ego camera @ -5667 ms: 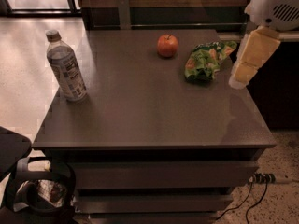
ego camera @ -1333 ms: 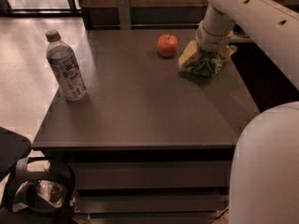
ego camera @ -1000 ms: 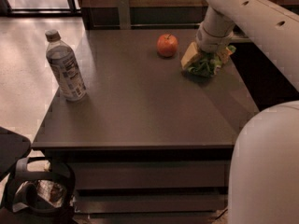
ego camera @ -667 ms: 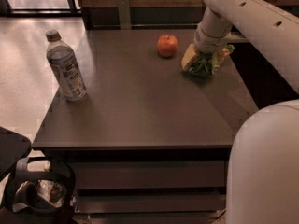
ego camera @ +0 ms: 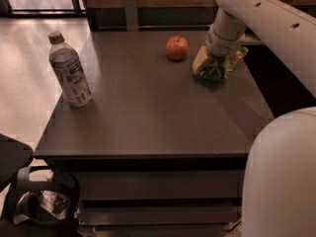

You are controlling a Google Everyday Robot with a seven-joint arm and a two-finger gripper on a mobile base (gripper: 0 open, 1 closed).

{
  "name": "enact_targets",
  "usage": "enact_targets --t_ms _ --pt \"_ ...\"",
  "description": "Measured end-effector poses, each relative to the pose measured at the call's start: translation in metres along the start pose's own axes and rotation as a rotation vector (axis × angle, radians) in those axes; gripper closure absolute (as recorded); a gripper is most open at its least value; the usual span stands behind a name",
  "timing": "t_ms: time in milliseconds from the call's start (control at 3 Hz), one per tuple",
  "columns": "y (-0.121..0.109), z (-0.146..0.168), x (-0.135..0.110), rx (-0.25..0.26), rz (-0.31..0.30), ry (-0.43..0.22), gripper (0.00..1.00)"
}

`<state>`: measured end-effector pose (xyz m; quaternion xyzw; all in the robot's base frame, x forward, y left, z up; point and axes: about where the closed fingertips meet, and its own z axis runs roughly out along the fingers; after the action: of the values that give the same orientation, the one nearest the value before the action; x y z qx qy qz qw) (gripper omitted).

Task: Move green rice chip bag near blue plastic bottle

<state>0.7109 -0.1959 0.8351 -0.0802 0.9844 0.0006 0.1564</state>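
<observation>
Gripper (ego camera: 213, 63) lowered onto green rice chip bag (ego camera: 217, 72) at far right of table (ego camera: 148, 117); apple (ego camera: 177, 48) near bag's left; blue plastic bottle (ego camera: 69, 71) upright at left edge, well apart from bag

The plastic bottle (ego camera: 69, 70) stands upright on the table (ego camera: 148, 117), near its left edge. The apple (ego camera: 177, 48) sits toward the back, right of centre, well apart from the bottle. Just right of the apple lies the rice chip bag (ego camera: 218, 71), with the gripper (ego camera: 210, 63) down on top of it, its arm coming in from the upper right.
</observation>
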Motion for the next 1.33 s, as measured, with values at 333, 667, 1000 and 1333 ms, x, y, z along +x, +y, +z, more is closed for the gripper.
enact_targets --t_ms 333,667,1000,1333 --pt "-0.026 -0.023 0.001 0.011 0.043 -0.066 1.00" --pt "-0.071 -0.055 0.005 0.015 0.126 -0.165 1.00" --pt "-0.098 -0.077 0.018 -0.075 0.117 -0.229 1.00" --pt "-0.098 -0.106 0.037 -0.158 0.004 -0.286 1.00"
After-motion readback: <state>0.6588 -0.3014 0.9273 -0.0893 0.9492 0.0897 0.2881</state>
